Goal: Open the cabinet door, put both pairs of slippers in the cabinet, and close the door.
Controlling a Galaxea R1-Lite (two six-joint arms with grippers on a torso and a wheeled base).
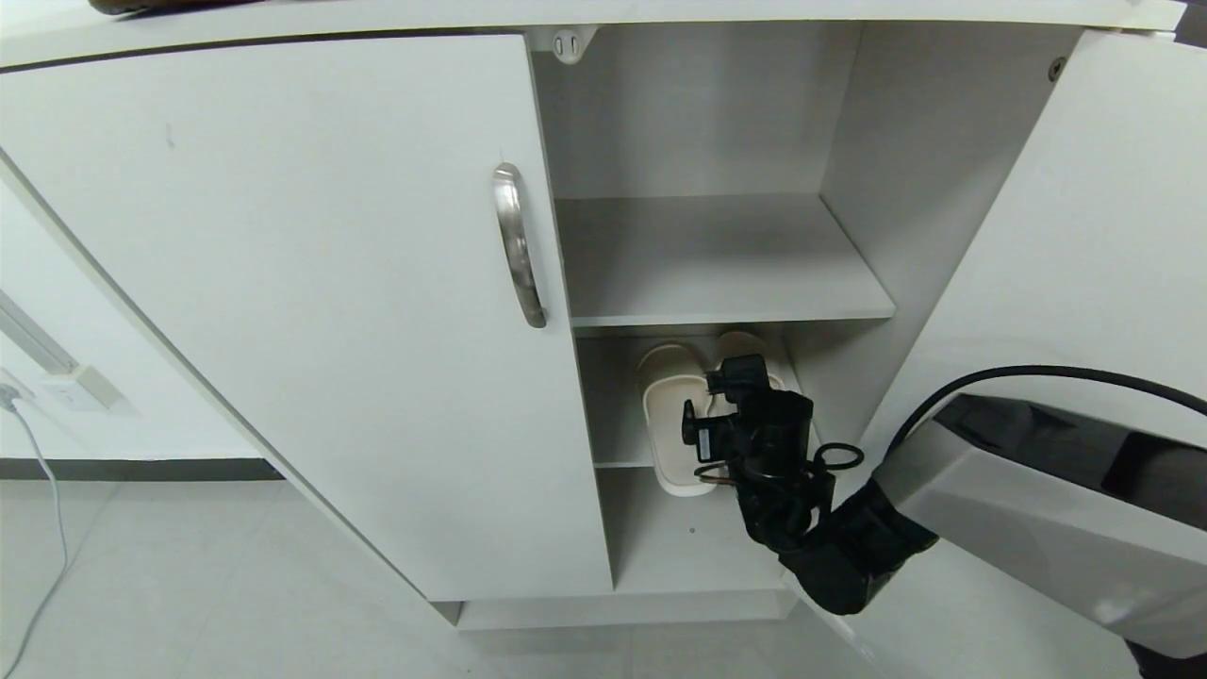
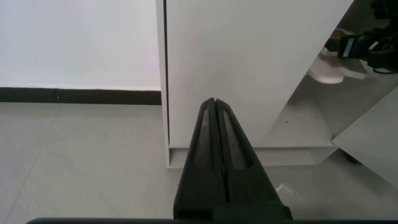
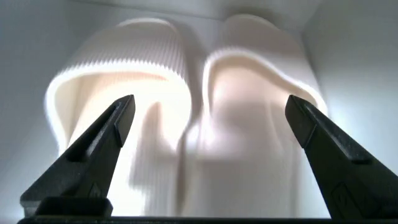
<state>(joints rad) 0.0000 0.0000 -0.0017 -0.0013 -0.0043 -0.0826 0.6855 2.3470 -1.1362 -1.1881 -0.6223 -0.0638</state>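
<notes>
A pair of cream slippers [image 1: 671, 415] lies side by side on the cabinet's [image 1: 929, 179] lower shelf [image 1: 615, 441], beneath the bare upper shelf [image 1: 717, 269]. The right gripper [image 3: 209, 102], fingers spread wide, hangs just before them. The open right door [image 1: 1094, 226] stands at 3 o'clock. The closed left door [image 1: 283, 311], with its metal handle [image 1: 519, 247], is at 9 o'clock. The left gripper [image 2: 214, 104], fingers pressed together, sits low facing the cabinet's base.

Slippers [image 1: 671, 424] on lower shelf [image 1: 618, 463] in cabinet [image 1: 905, 141], below upper shelf [image 1: 717, 264].

Head down into cabinet [image 1: 717, 255], left wrist low and distant, right wrist near slippers [image 3: 236, 124], shared by 3.
</notes>
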